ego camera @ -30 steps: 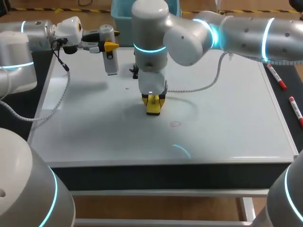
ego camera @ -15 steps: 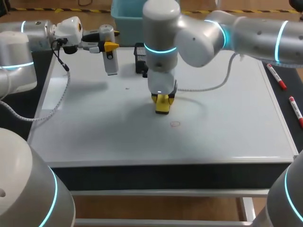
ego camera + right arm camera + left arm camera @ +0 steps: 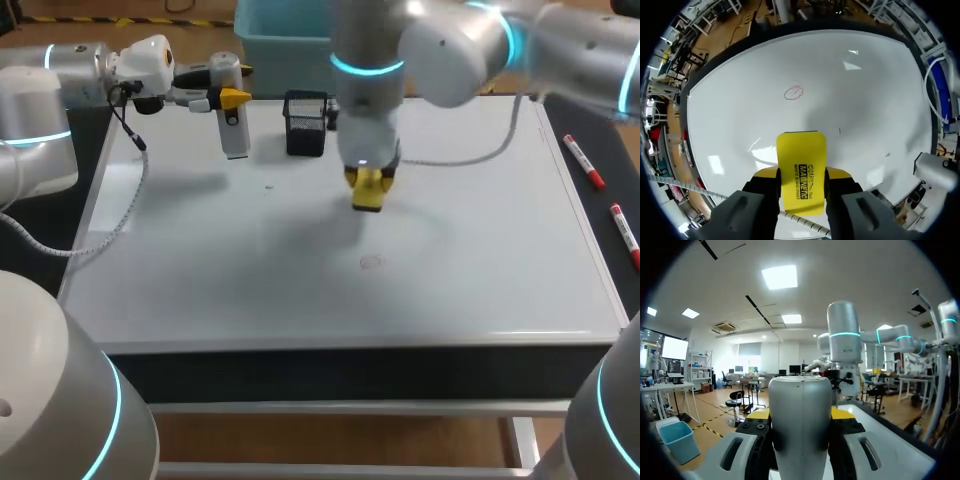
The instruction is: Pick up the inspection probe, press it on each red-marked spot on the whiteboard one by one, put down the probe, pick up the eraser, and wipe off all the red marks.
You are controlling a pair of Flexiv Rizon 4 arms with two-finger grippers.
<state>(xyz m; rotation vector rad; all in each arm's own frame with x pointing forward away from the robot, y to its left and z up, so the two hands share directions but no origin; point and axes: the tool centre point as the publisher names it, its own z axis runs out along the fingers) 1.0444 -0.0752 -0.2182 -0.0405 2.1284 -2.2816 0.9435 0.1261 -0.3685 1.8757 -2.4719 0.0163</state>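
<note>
Right gripper (image 3: 801,173) clamps the yellow eraser (image 3: 801,155), black print on it, over the whiteboard (image 3: 480,250), near a red circle (image 3: 793,93). Left gripper (image 3: 800,413) grips the grey probe (image 3: 233,135) at the board's far-left corner.

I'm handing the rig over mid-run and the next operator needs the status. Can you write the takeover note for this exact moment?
Left tool: shut on the probe, upright at the whiteboard's far left.
Right tool: shut on the eraser, over the board's middle, short of the mark.
Done: eraser picked up.
Left: one faint red circle shows on the board and needs wiping. The probe is not yet put down.
</note>
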